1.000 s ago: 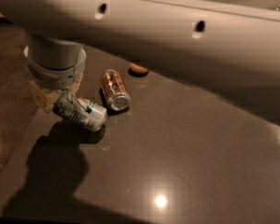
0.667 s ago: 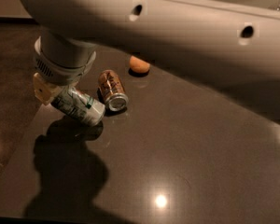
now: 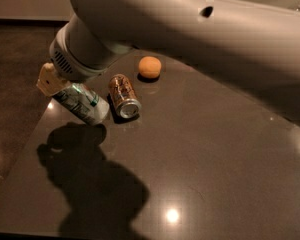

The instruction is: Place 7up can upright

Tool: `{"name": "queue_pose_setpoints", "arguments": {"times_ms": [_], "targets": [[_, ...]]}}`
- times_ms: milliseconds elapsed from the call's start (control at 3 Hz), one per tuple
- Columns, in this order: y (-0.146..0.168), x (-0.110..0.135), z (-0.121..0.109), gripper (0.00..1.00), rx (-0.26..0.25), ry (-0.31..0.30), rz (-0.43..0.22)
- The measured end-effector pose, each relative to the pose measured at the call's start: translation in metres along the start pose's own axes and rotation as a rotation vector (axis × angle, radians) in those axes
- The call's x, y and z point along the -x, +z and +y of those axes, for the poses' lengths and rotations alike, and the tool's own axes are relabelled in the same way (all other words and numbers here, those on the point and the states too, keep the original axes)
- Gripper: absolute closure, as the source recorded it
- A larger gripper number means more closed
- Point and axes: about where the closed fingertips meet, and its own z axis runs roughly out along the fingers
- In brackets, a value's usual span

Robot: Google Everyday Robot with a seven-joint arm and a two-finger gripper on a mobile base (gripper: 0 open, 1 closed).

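Observation:
The 7up can (image 3: 83, 104), silver-white with green lettering, hangs tilted, its lower end pointing down and right, just above the dark table (image 3: 215, 159) near the left edge. My gripper (image 3: 57, 88) is at the can's upper left end and is shut on it; a cream finger (image 3: 47, 79) shows beside the can. The grey wrist (image 3: 80, 54) and the big arm fill the top of the view. The can's shadow lies on the table just below it.
A brown-gold can (image 3: 124, 96) lies on its side right next to the 7up can. An orange round thing (image 3: 150, 67) sits behind it. The table's left edge runs diagonally, with dark floor (image 3: 15, 59) beyond.
The arm has swung up and right, uncovering the orange round thing. The 7up can in the gripper has risen a little and moved left, away from its shadow. The brown-gold can has not moved.

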Motion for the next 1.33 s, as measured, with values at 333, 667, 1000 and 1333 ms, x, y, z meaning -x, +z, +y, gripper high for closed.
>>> {"name": "queue_pose_setpoints", "arguments": {"times_ms": [333, 667, 1000, 1333], "targets": [[0.001, -0.001, 0.001, 1.00, -0.002, -0.003, 0.012], [0.001, -0.001, 0.001, 1.00, -0.002, -0.004, 0.013], [-0.002, -0.005, 0.000, 1.00, 0.017, 0.020, -0.030], [-0.015, -0.031, -0.022, 1.00, -0.004, 0.068, -0.137]]}}
